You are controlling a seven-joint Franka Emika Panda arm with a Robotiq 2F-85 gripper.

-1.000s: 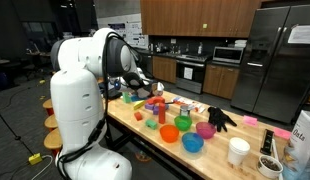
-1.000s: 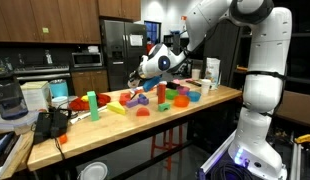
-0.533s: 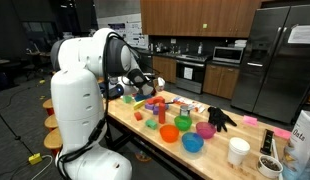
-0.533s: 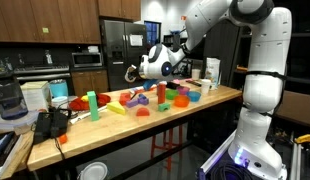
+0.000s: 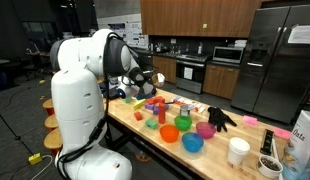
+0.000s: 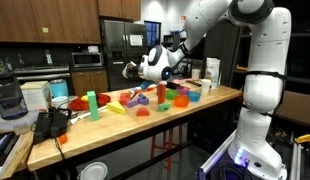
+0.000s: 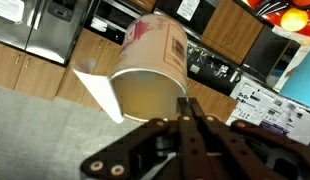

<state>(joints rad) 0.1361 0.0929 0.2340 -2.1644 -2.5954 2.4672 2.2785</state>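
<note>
kitchen table strewn with blocks. gripper jaws pinch the rim of a tilted paper cup; so thin a hold may slip, dropping it onto blocks below.

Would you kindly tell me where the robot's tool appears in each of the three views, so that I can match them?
In an exterior view: the tool is left of centre, at mid-height.
In an exterior view: it is just left of centre, in front of the kitchen.
Wrist view: it rises from the bottom centre, shut at the rim of a pale printed paper cup.
Shared landmark: the stainless steel fridge.
</note>
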